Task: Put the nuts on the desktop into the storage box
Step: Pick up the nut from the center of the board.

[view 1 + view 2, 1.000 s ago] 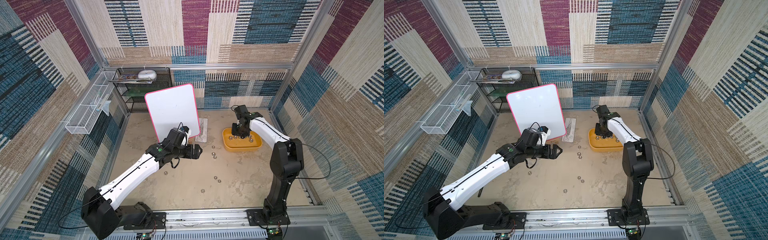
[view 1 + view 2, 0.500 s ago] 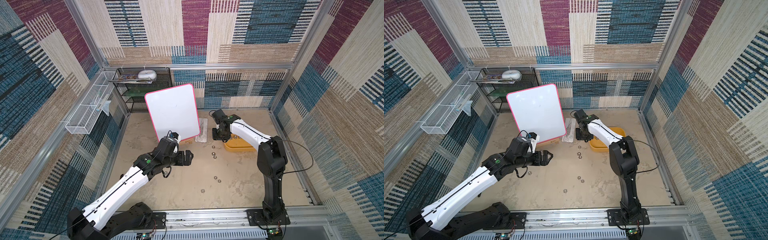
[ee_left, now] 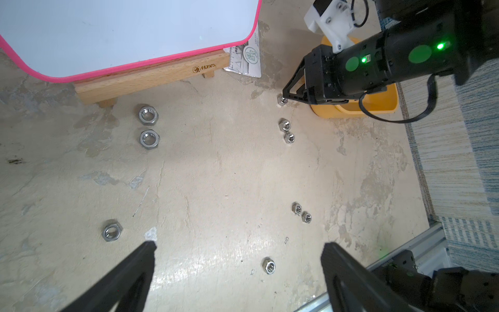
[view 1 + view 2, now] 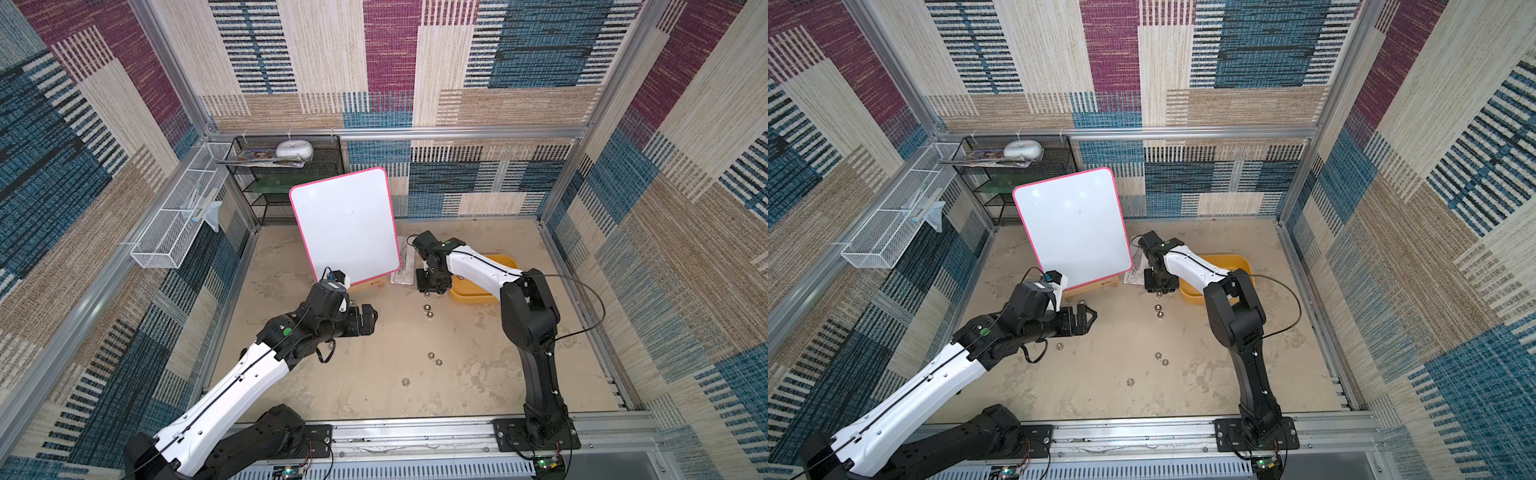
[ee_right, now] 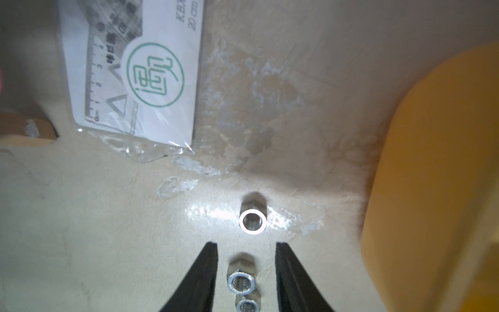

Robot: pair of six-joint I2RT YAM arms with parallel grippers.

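Right gripper [image 5: 246, 244] hangs with jaws parted, gripping nothing. Just ahead, a nut [image 5: 252, 220] sits flat on the desktop [image 5: 108, 216], bore up, bright silver, probably hexagonal. Left gripper [image 3: 240, 248] gapes empty.

You see a pink-rimmed whiteboard [image 4: 345, 224] propped in a wooden stand [image 3: 151, 78], a bagged ruler [image 5: 135, 75] lying flat just beside the stand, a black mesh shelf [image 4: 291, 183] behind the whiteboard, and a white wire basket [image 4: 178, 220] on the side rail.
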